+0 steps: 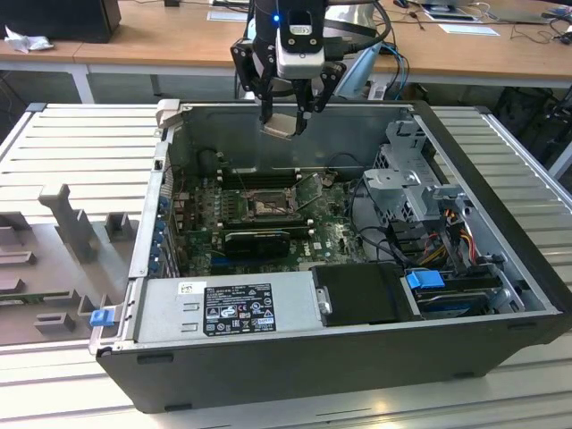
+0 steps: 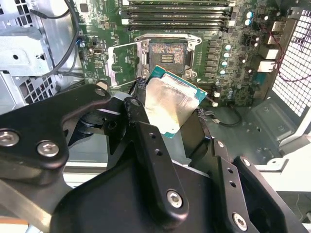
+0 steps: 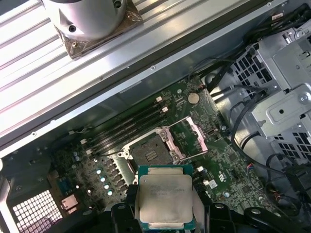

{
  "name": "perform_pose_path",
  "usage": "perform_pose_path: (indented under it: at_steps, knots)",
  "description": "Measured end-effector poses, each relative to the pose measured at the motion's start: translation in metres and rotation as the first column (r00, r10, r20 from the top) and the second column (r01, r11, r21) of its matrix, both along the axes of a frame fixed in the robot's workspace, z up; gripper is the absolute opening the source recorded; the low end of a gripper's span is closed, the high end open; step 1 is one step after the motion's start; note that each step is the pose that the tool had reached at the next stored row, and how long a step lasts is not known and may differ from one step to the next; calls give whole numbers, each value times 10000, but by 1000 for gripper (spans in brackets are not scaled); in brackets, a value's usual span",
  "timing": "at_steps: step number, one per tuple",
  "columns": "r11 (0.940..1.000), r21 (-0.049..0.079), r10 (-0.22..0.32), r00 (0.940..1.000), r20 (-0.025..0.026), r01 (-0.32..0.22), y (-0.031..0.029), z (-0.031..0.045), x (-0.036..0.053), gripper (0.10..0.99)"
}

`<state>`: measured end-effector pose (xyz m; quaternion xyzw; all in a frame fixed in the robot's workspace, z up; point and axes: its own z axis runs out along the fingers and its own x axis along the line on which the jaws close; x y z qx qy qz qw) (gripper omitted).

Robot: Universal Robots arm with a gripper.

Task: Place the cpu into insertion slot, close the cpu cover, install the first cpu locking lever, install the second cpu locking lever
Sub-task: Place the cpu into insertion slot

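- black multi-link claw (image 1: 284,116) closed on the small flat square silvery-beige cpu (image 1: 280,125), fingers pressing two opposite edges; metal face shows in both wrist views
- cpu hangs in the air well above the square dark insertion slot with silvery rim (image 1: 265,207); not touching the slot; tilted a bit in the second wrist view
- insertion slot uncovered, its contact field exposed, set in the green circuit board (image 3: 228,165)
- thin silvery square-windowed cpu cover (image 2: 124,60) swung up and open, standing just beside the insertion slot on one side
- long black memory slots (image 2: 175,12) run near the insertion slot on another side
- more long black memory slots lie near the insertion slot, opposite the first memory slots
- open black-and-grey computer case (image 1: 500,179) surrounds the board; case lies on the ribbed grey metal table (image 1: 80,143)
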<state>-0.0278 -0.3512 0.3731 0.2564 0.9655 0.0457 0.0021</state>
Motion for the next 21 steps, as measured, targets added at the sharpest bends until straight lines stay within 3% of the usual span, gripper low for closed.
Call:
perform_pose_path:
  at_steps: [21]
  knots:
    - [9966, 0, -820, 9966, 0, 820, 0, -1, 0, 529]
